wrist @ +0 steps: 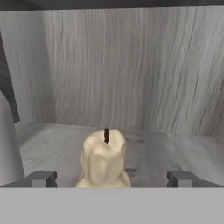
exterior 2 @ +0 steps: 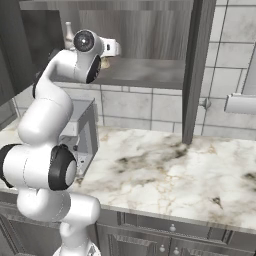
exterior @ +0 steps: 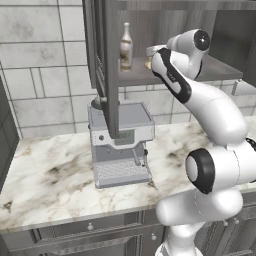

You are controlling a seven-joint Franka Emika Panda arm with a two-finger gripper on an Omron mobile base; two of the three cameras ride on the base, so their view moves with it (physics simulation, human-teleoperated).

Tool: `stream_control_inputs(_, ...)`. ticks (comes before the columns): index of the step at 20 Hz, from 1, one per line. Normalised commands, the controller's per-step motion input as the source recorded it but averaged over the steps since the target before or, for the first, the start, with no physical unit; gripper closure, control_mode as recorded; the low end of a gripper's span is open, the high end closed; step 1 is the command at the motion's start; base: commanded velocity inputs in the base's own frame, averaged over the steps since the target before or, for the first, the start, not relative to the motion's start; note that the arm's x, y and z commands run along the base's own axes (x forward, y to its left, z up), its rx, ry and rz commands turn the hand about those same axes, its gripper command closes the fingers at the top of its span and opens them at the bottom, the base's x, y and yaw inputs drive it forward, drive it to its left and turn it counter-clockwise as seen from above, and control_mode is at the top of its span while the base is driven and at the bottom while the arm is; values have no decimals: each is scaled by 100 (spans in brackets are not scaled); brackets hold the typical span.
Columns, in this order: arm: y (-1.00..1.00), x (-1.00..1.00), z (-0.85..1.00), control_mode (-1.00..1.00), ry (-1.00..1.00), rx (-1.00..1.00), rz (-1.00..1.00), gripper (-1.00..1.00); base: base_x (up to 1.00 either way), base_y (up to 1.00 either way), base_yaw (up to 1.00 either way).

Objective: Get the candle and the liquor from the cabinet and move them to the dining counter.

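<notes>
The dark grey cabinet [exterior: 106, 65] stands open, and my arm reaches onto its grey shelf [exterior 2: 145, 75]. In the hand view the beige candle [wrist: 104, 159] stands upright on the shelf, centred between the two fingertips of my open gripper [wrist: 111, 179], which do not touch it. The right base view shows a bit of the candle [exterior 2: 105, 62] just below my hand. To the candle's left on the same shelf is the liquor [exterior: 126, 47], a slender bottle with a pale label; its neck [exterior 2: 69, 31] peeks out behind my arm. The dining counter is out of view.
A grey coffee machine [exterior: 120, 145] sits on the marble worktop [exterior: 45, 175] right under the cabinet. One open cabinet door [exterior 2: 197, 70] hangs to the right of my arm, another hangs over the machine. Grey drawers [exterior 2: 170, 235] run below the worktop.
</notes>
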Motion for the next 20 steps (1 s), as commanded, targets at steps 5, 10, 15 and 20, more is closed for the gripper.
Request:
stream_control_inputs(5,3,17,-8,-100,1,0,0,-100,0,0,0)
stream_control_inputs(10,5,13,-10,-100,1,0,0,-100,0,0,0)
stream_control_inputs(15,2,13,-4,-100,0,0,0,-100,0,0,0)
stream_control_inputs(20,0,15,-2,-100,0,0,0,-100,0,0,0)
